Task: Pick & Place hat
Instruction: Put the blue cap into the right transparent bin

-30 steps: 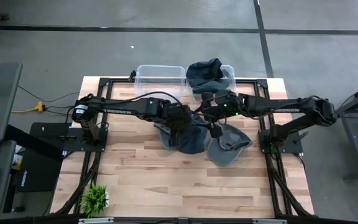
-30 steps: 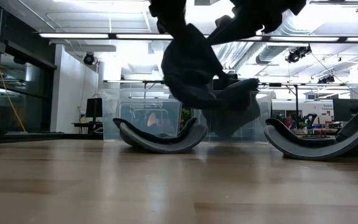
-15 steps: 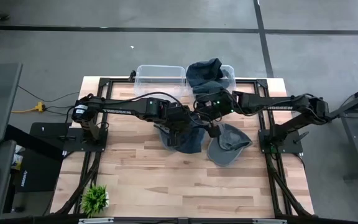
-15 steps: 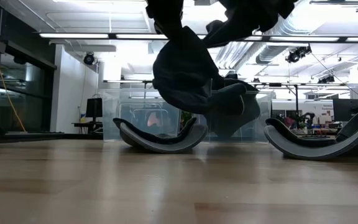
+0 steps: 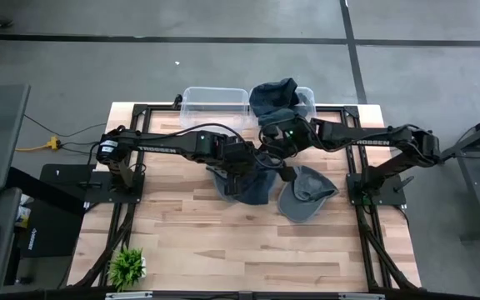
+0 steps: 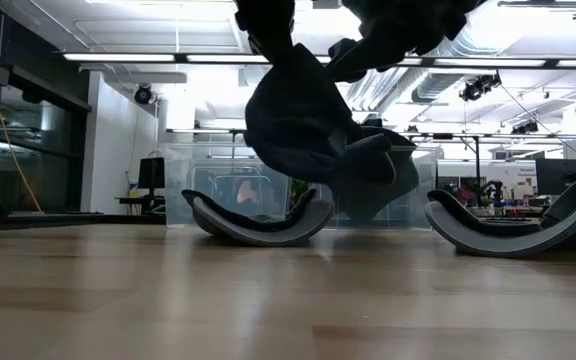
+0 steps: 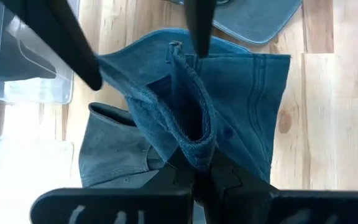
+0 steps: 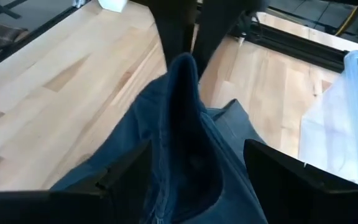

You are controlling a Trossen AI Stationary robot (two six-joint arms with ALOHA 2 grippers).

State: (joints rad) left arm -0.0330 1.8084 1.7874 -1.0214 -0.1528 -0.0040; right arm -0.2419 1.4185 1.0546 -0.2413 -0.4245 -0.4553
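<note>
A dark blue hat hangs crumpled over the middle of the table, clear of the wood in the low view. My left gripper is shut on it from above. From the table's right side comes my right gripper, open, one finger on either side of the hat's hanging cloth. A second, grey-blue hat lies flat on the table just to the right. My left gripper pinches a bunched ridge of the hat's cloth between its two fingers, which slant down from above. Several layers are gathered in the fold. The hat hangs slack below the fingers, lifted clear of the table. Whether my right gripper touches the hat, I cannot tell.
Two clear plastic bins stand at the table's far edge; a third dark hat is draped over the right one. A small green plant stands near the front left corner. Bare wood lies in front of the hats.
My right gripper has moved a little toward the hanging hat and turned its wrist, staying open. The hat's lower cloth has shifted slightly. My left gripper has kept its hold in place.
</note>
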